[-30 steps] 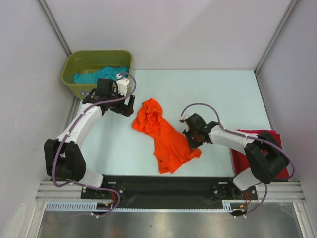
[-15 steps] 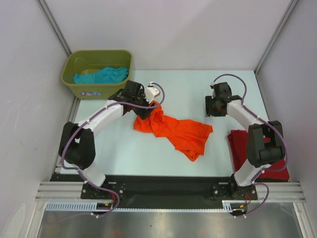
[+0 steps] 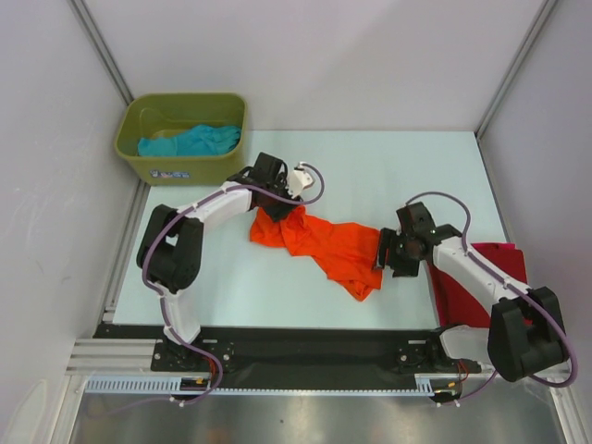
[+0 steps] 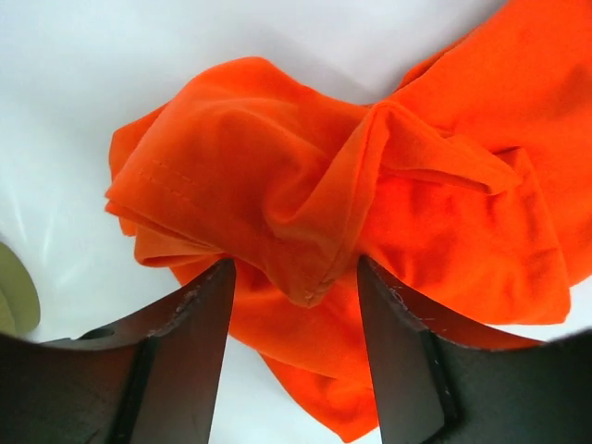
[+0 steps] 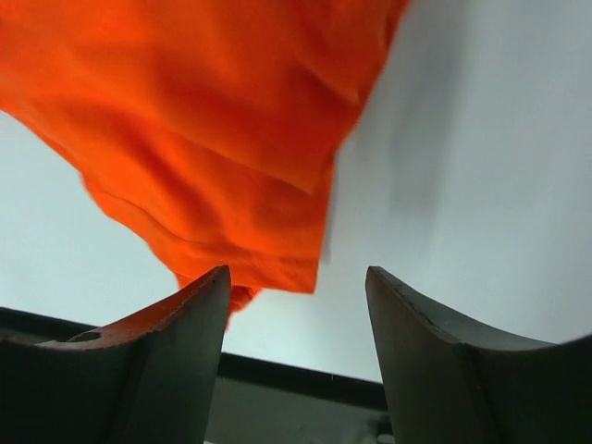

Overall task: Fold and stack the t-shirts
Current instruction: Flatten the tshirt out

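Tabletop (image 3: 416, 166) bears orange t-shirt (image 3: 338, 245), ends hidden under left end effector (image 4: 296, 273) and right end effector (image 5: 298, 277), both spread.

Bright orange t-shirt (image 3: 333, 245), dark red t-shirt (image 3: 456, 301), teal t-shirt (image 3: 190, 141) — all plain — olive-green bin (image 3: 208, 168), pale table (image 3: 231, 273).

left arm (image 3: 199, 211) stretched forward and inward, left fingers (image 4: 190, 342) spread apart, right arm (image 3: 472, 268) bent inward, right fingers (image 5: 444, 361) parted

The orange t-shirt (image 3: 328, 245) lies crumpled and stretched across the mid worktop (image 3: 231, 268), the dark red t-shirt (image 3: 455, 298) lies flat at its right edge, and the teal t-shirt (image 3: 190, 141) sits bunched inside the olive-green bin (image 3: 208, 169).
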Controlling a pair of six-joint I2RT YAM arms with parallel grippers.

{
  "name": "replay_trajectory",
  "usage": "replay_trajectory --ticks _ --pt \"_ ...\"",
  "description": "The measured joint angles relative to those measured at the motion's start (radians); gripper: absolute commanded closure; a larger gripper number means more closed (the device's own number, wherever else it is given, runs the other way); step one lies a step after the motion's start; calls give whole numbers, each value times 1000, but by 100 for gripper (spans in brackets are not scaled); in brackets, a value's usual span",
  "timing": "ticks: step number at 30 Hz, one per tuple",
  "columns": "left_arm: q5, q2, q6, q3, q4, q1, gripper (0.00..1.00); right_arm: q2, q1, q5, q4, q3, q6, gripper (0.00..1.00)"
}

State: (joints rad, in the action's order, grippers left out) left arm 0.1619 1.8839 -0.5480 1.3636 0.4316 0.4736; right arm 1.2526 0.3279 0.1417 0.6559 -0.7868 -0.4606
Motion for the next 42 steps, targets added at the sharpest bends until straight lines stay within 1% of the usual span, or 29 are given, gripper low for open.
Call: replay_trajectory --ticks 2,3,4,7,8,10,11,13,14,16,21,24,27,32,36,42 --pt "2 0 7 0 -2 5 63 -4 0 24 3 57 -30 41" --pt "1 0 13 -1 -3 6 73 -6 0 36 -1 76 -39 41" --pt "0 0 21 -1 -6 9 87 -8 0 52 -6 95 -51 41" --pt "-1 0 35 0 -7 11 96 -3 0 94 -37 130 -76 39" --pt "0 0 38 0 -6 11 99 2 0 105 -51 137 -82 41" --pt "0 0 47 5 -2 11 100 14 -5 124 -92 153 -92 50" --pt "-1 0 51 7 -2 11 100 19 -8 133 -110 161 -98 61" --pt "-2 0 54 14 3 11 100 27 -13 139 -132 170 -109 73" --pt "-2 -1 54 19 7 11 100 29 -16 141 -140 171 -114 86" --pt "-3 -3 56 30 19 11 100 29 -21 142 -155 172 -119 100" --pt "-27 -37 71 76 83 5 100 11 -57 132 -142 166 -117 100" --pt "-44 -92 72 117 142 -5 100 -38 -82 83 -32 90 -84 100" --pt "-78 -166 63 160 191 -14 100 -97 -108 4 91 -100 -29 100" --pt "-167 -284 26 256 275 -23 100 -139 -164 -88 200 -451 58 100" --pt "-255 -343 0 409 358 -32 99 -161 -217 -163 286 -729 125 100" --pt "-343 -439 -11 673 484 -42 100 -180 -248 -253 354 -1049 206 100"
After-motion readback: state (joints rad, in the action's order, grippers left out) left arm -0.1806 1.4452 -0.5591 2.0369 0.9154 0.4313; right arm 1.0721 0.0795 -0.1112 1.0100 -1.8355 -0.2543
